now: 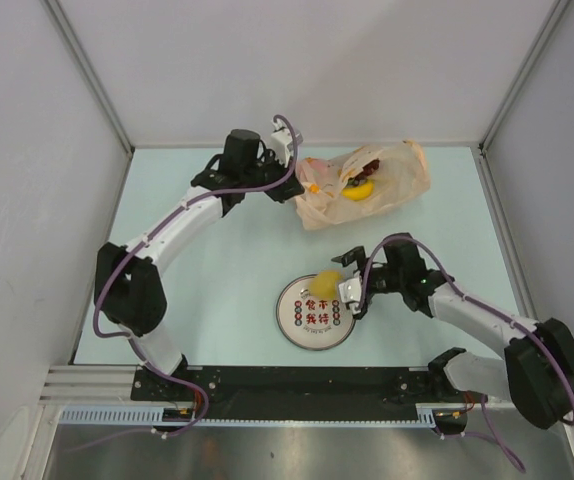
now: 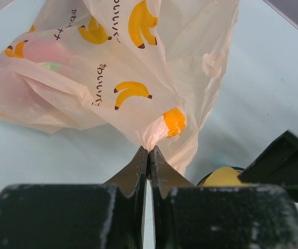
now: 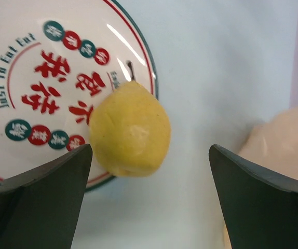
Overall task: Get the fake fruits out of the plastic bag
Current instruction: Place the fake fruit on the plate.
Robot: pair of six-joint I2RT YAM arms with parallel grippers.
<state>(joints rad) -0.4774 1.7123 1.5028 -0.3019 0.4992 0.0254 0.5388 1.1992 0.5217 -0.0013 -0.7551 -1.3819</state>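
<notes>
One pear (image 3: 130, 129) on plate (image 3: 9, 31), right tool (image 3: 150, 150) spread, left tool (image 2: 148, 153) pinching bag (image 2: 180, 46)

top view: high, looking down over whole bench (image 1: 247, 250). left wrist: close on bag (image 2: 138, 62). right wrist: close above plate (image 3: 81, 18). top view shares both.

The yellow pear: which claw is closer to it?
Right. The right claw is open right next to the pear. The left claw is farther back, shut on the plastic bag.
</notes>
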